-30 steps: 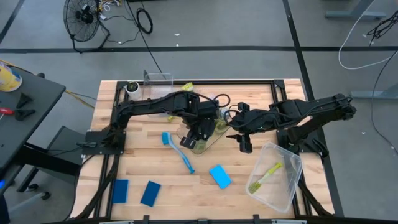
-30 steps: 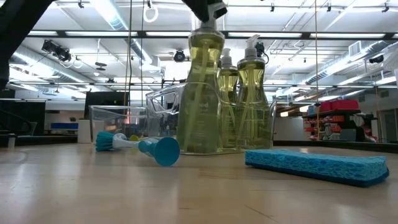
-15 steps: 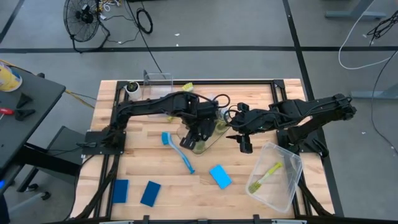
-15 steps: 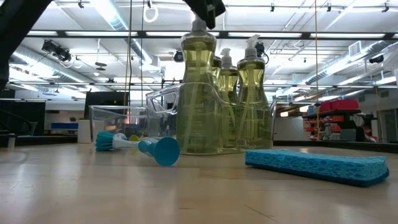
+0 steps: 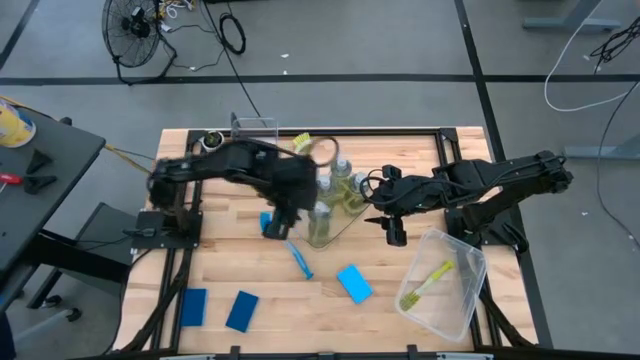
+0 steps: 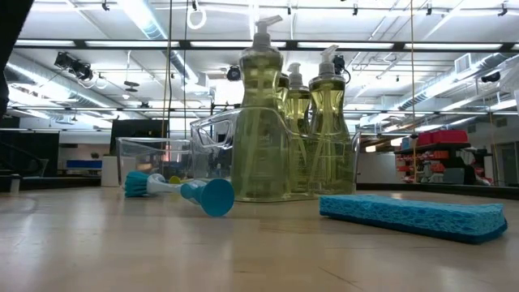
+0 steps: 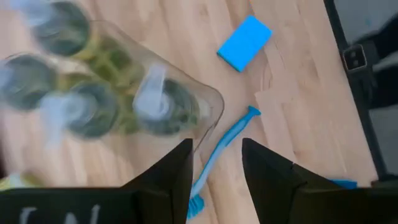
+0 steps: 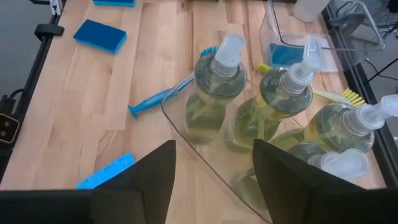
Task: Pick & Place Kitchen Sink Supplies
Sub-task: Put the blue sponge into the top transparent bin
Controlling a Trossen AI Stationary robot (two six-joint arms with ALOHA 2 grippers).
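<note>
Several clear bottles of yellow-green liquid (image 5: pixel 333 197) (image 6: pixel 261 122) stand upright in a clear bin with raised walls at the table's middle. My left gripper (image 5: pixel 274 226) (image 7: pixel 216 167) hangs open above the table, just left of the bin and over the blue dish brush (image 7: pixel 225 148) (image 5: pixel 291 250). It holds nothing. My right gripper (image 5: pixel 393 233) (image 8: pixel 214 169) waits open at the bin's right side, also with nothing between its fingers. Blue sponges lie at the near middle (image 5: pixel 353 283) and the near left (image 5: pixel 194 306) (image 5: pixel 241 311).
A clear bin (image 5: pixel 468 262) at the near right holds a yellow-green brush (image 5: pixel 425 283). Another clear bin (image 5: pixel 255 125) stands at the far left, and a yellow-green brush (image 8: pixel 336 94) lies behind the bottles. A blue sponge (image 6: pixel 413 215) lies near the low camera.
My left gripper has let go of the front bottle's pump top, risen out of the low view and swung toward the table's left edge. The bottle stays upright in the bin with the others.
</note>
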